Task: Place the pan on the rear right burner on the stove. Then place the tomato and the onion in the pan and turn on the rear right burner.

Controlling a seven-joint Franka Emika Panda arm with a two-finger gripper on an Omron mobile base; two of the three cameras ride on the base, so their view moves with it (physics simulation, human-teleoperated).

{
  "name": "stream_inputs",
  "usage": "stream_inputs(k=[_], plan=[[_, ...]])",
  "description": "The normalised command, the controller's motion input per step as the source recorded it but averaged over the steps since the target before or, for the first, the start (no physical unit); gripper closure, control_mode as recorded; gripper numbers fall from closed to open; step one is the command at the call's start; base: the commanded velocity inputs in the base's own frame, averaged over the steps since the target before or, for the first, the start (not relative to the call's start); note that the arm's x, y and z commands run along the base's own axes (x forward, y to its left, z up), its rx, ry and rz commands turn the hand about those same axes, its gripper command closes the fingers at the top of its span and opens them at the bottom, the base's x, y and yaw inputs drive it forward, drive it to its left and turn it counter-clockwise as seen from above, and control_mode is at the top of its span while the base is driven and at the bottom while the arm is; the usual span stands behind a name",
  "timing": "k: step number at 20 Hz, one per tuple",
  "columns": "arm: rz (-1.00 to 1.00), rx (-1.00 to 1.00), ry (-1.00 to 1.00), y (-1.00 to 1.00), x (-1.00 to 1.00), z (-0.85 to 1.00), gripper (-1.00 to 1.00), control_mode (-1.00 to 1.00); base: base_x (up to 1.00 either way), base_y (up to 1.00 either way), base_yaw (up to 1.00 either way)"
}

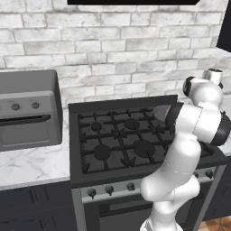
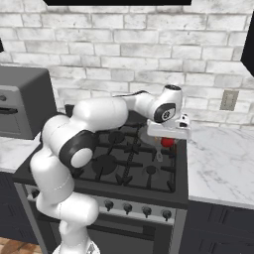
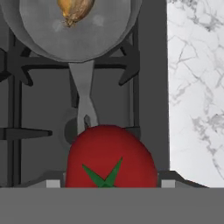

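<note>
Two of the task's things are already together: the pan (image 3: 74,30) is seen sitting on the grate bars of the stove (image 1: 122,135) at its rear right burner, and the onion (image 3: 75,9) is lying inside the pan near its middle. The pan's thin handle is turned toward the front of the stove, which keeps it clear of the wall and reachable, though it lies under the path of the hand.

The tomato (image 3: 109,157) is held close in front of the hand camera, above the stove on the front side of the pan, over the handle's end. In the right base view the same red ball (image 2: 168,142) is seen just under the tool (image 2: 167,140), clear of the grates, so it is judged to be carried and not resting on anything. The tool is therefore taken to be closed on the tomato, its jaws standing wide because the fruit is round and fairly broad; the fingertips themselves are seen on either side of it.

The tomato is kept well above the pan rim, presumably so that it can be moved rearward over the pan without striking the handle. The release into the pan and the burner knob on the stove's front panel are judged not yet done.

The white worktop (image 3: 197,87) lies just right of the stove.
</note>
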Motion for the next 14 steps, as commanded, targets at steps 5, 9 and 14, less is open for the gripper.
stream_inputs(k=[5,9,14], plan=[[0.04,0.0,0.0,0.15,0.46,0.0,1.0,-1.0,0.0,0.0,0.0],[0.04,0.0,0.0,0.17,0.46,0.0,1.0,-1.0,0.0,0.0,0.0],[0.04,0.0,0.0,0.18,0.35,0.0,1.0,-1.0,0.0,0.0,0.0]])
